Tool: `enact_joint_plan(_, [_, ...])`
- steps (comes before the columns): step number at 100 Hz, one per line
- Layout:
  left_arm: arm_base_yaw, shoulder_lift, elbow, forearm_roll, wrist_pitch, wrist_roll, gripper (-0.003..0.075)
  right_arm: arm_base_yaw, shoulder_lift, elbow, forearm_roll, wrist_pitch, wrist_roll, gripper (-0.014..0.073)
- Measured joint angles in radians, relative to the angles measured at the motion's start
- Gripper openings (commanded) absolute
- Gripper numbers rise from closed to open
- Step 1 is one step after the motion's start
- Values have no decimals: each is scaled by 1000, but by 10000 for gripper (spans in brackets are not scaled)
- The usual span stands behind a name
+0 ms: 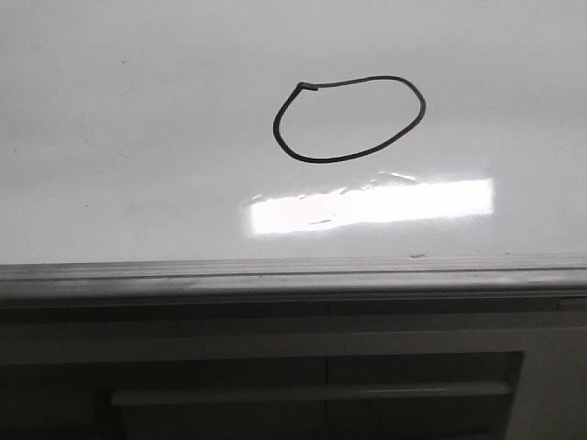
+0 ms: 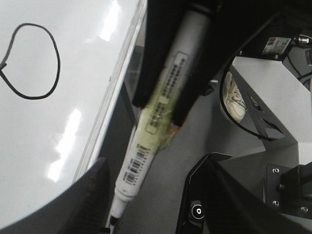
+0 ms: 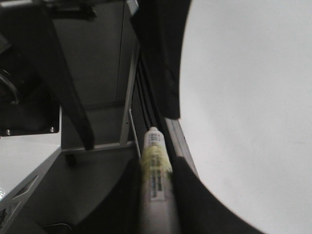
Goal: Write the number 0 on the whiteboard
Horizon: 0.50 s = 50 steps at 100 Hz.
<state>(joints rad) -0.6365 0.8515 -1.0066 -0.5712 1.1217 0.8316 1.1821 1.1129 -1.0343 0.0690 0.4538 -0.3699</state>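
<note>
The number 0 (image 1: 323, 162) is a thin black lopsided loop with a small hook, drawn on the glossy whiteboard (image 1: 138, 137). The loop also shows in the left wrist view (image 2: 58, 63). No gripper shows in the front view. My right gripper (image 3: 156, 163) is shut on a white marker (image 3: 157, 185), off the whiteboard's (image 3: 253, 97) grey edge. In the left wrist view its black fingers (image 2: 146, 73) clamp the marker (image 2: 163, 102). My left gripper (image 2: 148, 204) is open. The marker's black nib hangs between its jaws, close to one finger.
A grey metal edge strip (image 1: 293, 275) runs along the board's near side. Below it is a dark grey cabinet front with a bar handle (image 1: 312, 394). A bright glare patch (image 1: 367, 206) lies below the loop. Metal frame parts (image 2: 263, 83) stand beside the arms.
</note>
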Motion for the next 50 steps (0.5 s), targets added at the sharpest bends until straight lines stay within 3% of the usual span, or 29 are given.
enact_joint_plan(10, [0,25,-2,12,19,0,370,18,0,-11,0,-6,-3,-49])
enact_joint_plan(22, [0,53,-2,20,28,1,295,36,0,-21,0,-15,-3,-49])
enact_joint_plan(50, [0,63,-2,21,21,6,3,43,0,-23,0,-11,-3,-49])
